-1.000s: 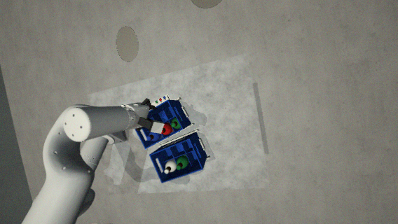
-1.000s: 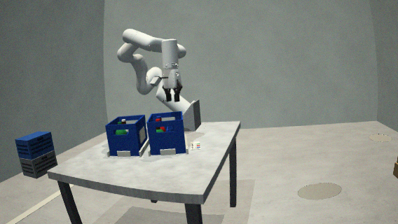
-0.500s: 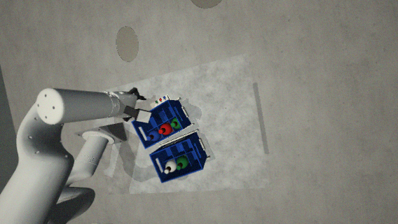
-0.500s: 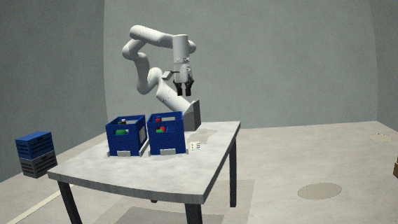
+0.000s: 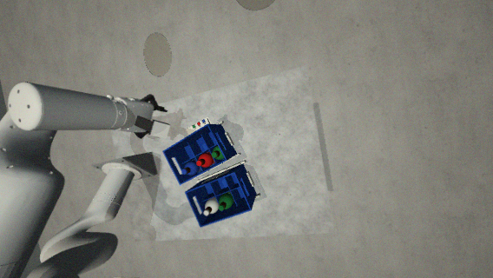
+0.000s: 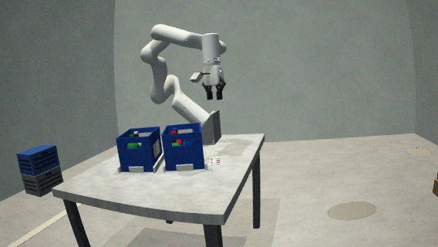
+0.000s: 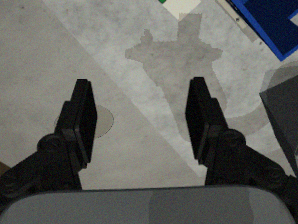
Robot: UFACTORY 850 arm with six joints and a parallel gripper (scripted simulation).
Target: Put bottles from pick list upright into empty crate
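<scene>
Two blue crates stand side by side on the table. The crate (image 5: 180,153) (image 6: 185,154) (image 7: 266,19) beside the pick list holds a blue-label bottle (image 5: 189,168), a red-label bottle (image 5: 205,160) (image 6: 178,142) and a green-label bottle (image 5: 218,152), all upright. The other crate (image 5: 243,184) (image 6: 140,156) holds a white-label bottle (image 5: 212,206) and a green-label bottle (image 5: 226,201) (image 6: 133,145). The pick list (image 5: 199,124) (image 6: 215,160) shows blue, red and green squares, each with a 1. My gripper (image 6: 214,95) (image 7: 141,96) is open and empty. It hangs high above bare table next to the list.
The arm's base mount (image 6: 213,129) stands on the table behind the crates. A stack of a blue and a grey crate (image 6: 38,170) sits on the floor at the left. The table's right edge (image 6: 247,170) lies close to the list.
</scene>
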